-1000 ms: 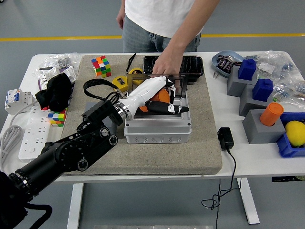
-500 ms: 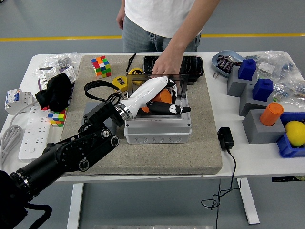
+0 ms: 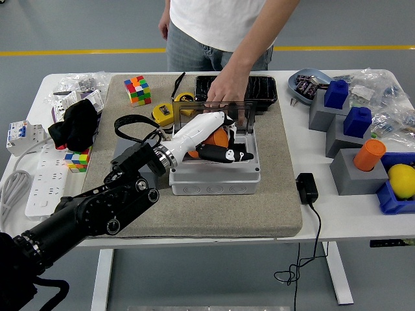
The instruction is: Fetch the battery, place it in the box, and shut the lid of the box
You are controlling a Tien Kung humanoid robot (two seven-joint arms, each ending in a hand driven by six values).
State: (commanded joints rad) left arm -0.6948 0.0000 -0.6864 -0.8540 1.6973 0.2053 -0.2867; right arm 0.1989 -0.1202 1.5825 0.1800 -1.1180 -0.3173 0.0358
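White table (image 3: 337, 217), grey felt mat (image 3: 272, 194) covering the middle. Person stands at the far side; person's hand (image 3: 225, 87) rests on the top edge of the box's lid (image 3: 214, 103), holding it upright.

Left arm (image 3: 91, 210) comes in from the lower left, running diagonally up and right. Left hand (image 3: 209, 137) is over the open grey box (image 3: 215, 178), white back up, black fingers (image 3: 224, 154) extended rightward inside the box opening. Looks like the fingers are narrowly closed around an orange item (image 3: 219, 137) partly hidden under the palm; can't confirm it is the battery, and can't tell its long axis or heading since only part of it shows. That part sits inside the box outline, toward the far half, below the lid.

Box long side runs left-right, front wall facing the near edge; lid hinged at the far side.

Right of mat: grey blocks with blue blocks (image 3: 347, 107), orange cylinder (image 3: 369, 154), yellow fruit (image 3: 402, 180), black adapter (image 3: 306, 188). Far: black tray (image 3: 262, 87), blue dish (image 3: 305, 84). Left: power strip (image 3: 35, 184), two Rubik's cubes (image 3: 137, 89), black cloth (image 3: 76, 124).
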